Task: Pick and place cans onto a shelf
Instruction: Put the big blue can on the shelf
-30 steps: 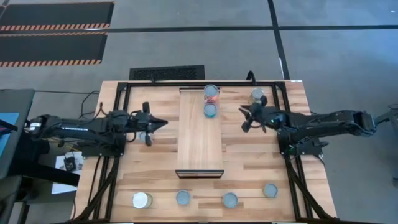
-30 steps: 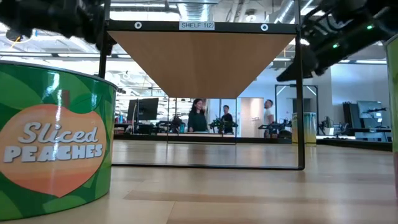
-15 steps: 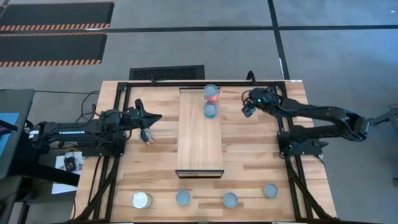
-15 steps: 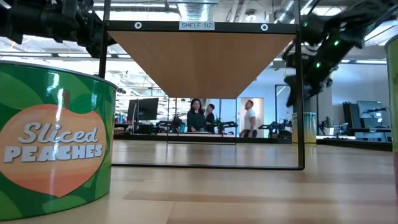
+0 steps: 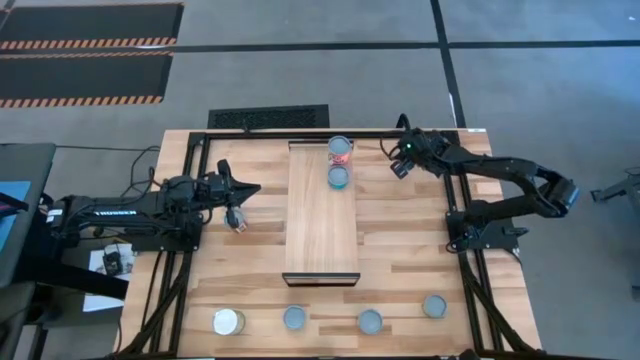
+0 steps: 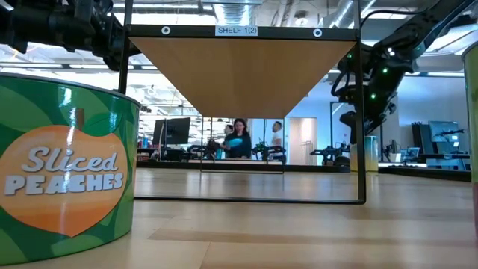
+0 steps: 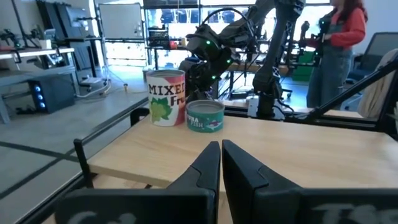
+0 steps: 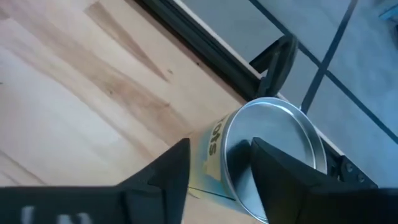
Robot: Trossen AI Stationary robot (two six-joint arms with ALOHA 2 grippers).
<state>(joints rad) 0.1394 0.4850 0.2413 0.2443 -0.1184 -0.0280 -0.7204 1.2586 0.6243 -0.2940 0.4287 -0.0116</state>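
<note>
The shelf [image 5: 322, 215] is a light-wood plank raised above the table's middle. Two cans stand at its far end, a red-labelled one [image 5: 340, 149] and a low blue-topped one [image 5: 339, 178]; both also show in the left wrist view [image 7: 166, 98] [image 7: 205, 116]. My right gripper [image 5: 402, 165] is open and points down over a pale can [image 8: 273, 155] standing on the table at the far right. Its fingers straddle the can's near rim; I cannot tell whether they touch it. My left gripper [image 5: 252, 190] is shut and empty, left of the shelf.
Several cans stand along the table's near edge: a white-topped one [image 5: 228, 321] and three blue-topped ones [image 5: 295, 318] [image 5: 370, 320] [image 5: 434, 306]. A green peaches can [image 6: 63, 164] fills the low view's left. The black frame posts [image 6: 360, 112] carry the shelf. People stand in the room behind.
My right gripper has swung from beside the shelf toward the table's far edge and tipped down over the pale can at the far right. My left gripper has drawn back a little toward the table's left edge.
</note>
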